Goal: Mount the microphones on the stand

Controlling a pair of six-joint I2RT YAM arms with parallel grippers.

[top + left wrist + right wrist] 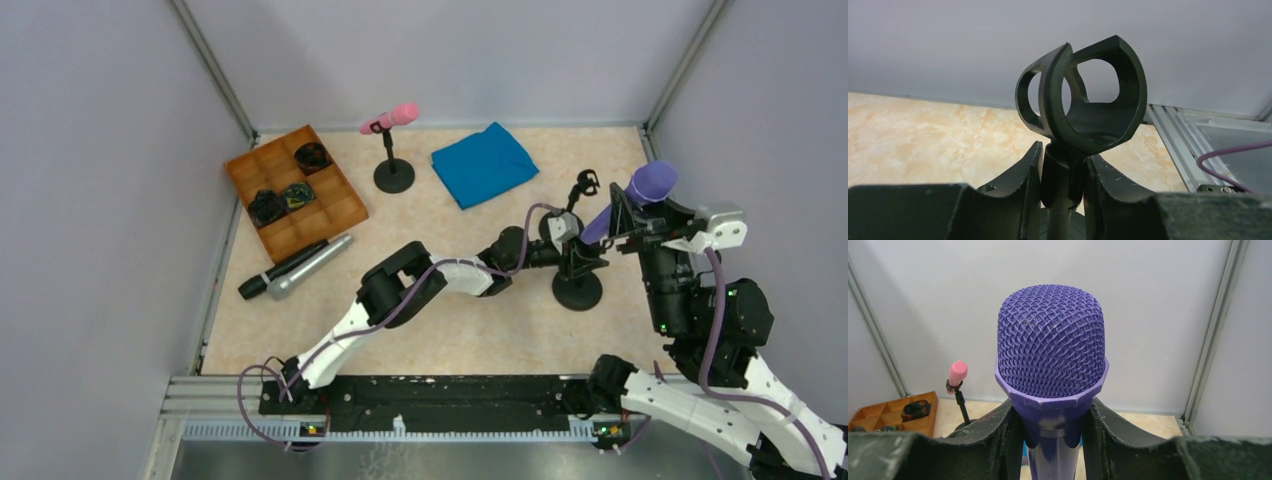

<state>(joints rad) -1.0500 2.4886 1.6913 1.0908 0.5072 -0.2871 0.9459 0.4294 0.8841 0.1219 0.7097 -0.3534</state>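
A black stand [578, 290] rises right of centre, its empty clip [1088, 100] on top. My left gripper [1063, 175] is shut on the stand's neck just under the clip, and in the top view the left gripper [574, 243] reaches it from the left. My right gripper [1053, 435] is shut on the purple microphone [1052, 340] just below its mesh head, holding the purple microphone [640, 190] tilted, up and to the right of the clip. A pink microphone [392, 117] sits in a second stand [393, 175] at the back. Black [262, 281] and silver-grey [320, 257] microphones lie at the left.
A wooden compartment tray [335, 210] with dark small items sits at the back left. A folded blue cloth [484, 163] lies at the back, right of the pink microphone's stand. Grey walls close in the table on three sides.
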